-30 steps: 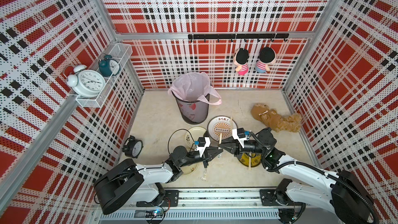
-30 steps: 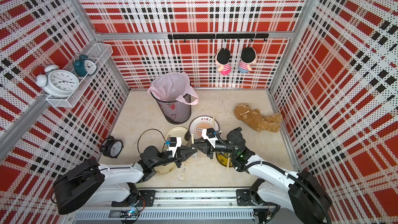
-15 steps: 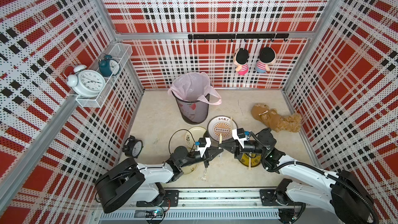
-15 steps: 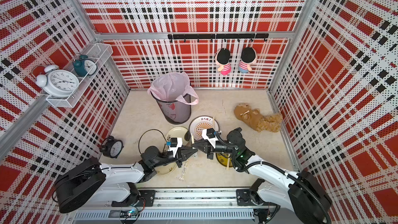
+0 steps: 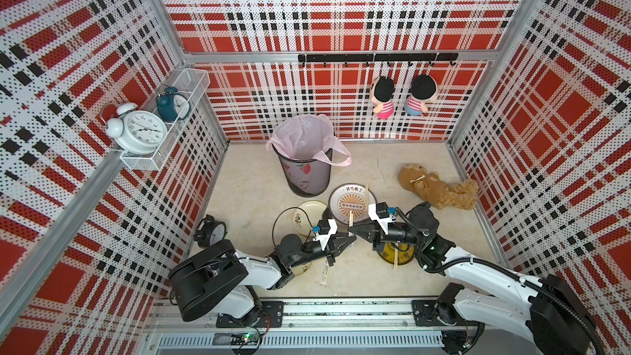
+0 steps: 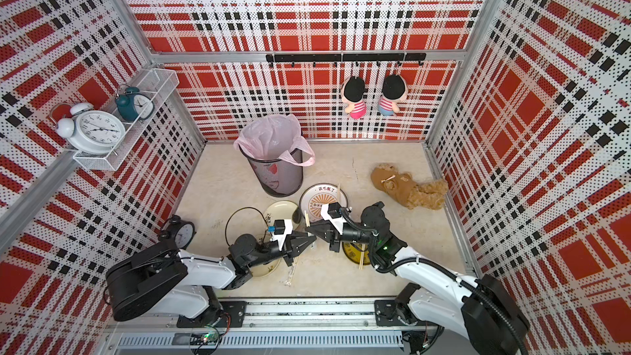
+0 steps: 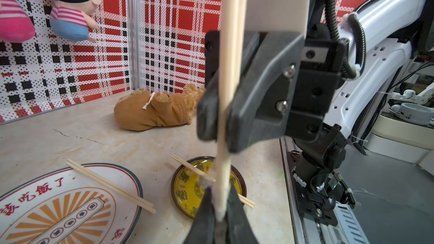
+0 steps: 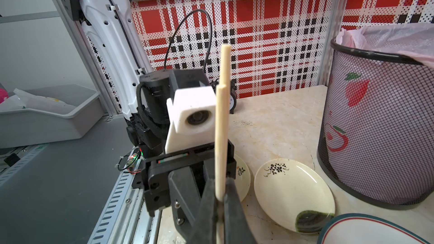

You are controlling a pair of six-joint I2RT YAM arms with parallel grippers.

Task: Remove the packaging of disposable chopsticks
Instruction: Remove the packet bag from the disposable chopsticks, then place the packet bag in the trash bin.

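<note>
Both grippers meet tip to tip above the table's front middle. My right gripper [image 8: 220,184] [image 5: 349,230] is shut on a pair of disposable chopsticks [image 8: 222,118] [image 7: 229,66], which stand upright, bare and pale. Their lower end sits in a whitish clear scrap of packaging [image 7: 217,198], and my left gripper [image 7: 220,190] [image 5: 352,239] is shut on that end. In the left wrist view the right gripper [image 7: 222,134] clamps the sticks higher up. Another sleeve [image 5: 324,273] lies on the table under the left arm; what it holds I cannot tell.
A mesh bin with pink liner [image 5: 305,162] stands at the back. A large printed plate [image 5: 336,196] and a yellow dish [image 5: 404,257] each carry bare chopsticks. Cream plates [image 5: 307,210], a black alarm clock [image 5: 211,233] and a brown plush toy [image 5: 437,189] lie around.
The right gripper has closed tighter on the sticks. Both arms have hardly moved and stay tip to tip.
</note>
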